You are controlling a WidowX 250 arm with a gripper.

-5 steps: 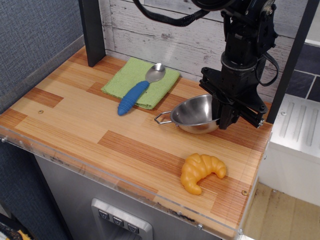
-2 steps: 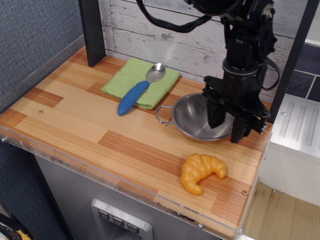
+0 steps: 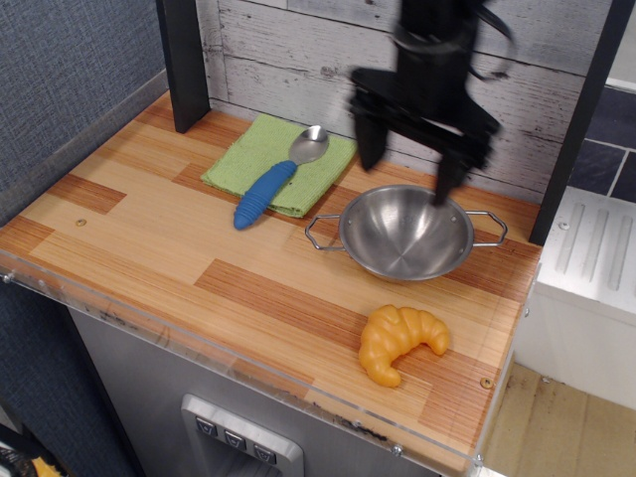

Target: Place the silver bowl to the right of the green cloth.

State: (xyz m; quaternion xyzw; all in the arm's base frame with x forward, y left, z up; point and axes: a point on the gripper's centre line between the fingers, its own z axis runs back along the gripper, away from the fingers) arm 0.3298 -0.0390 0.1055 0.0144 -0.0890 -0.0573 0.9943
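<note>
Green cloth (image 3: pixel 260 154) on the left with a spoon (image 3: pixel 275 176) on it, silver bowl (image 3: pixel 404 232) sitting just right of it, gripper (image 3: pixel 409 139) spread wide above, holding nothing (bit blurry though). Looks basically done, only backing off left

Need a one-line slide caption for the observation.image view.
Open gripper above silver bowl resting right of green cloth.
</note>
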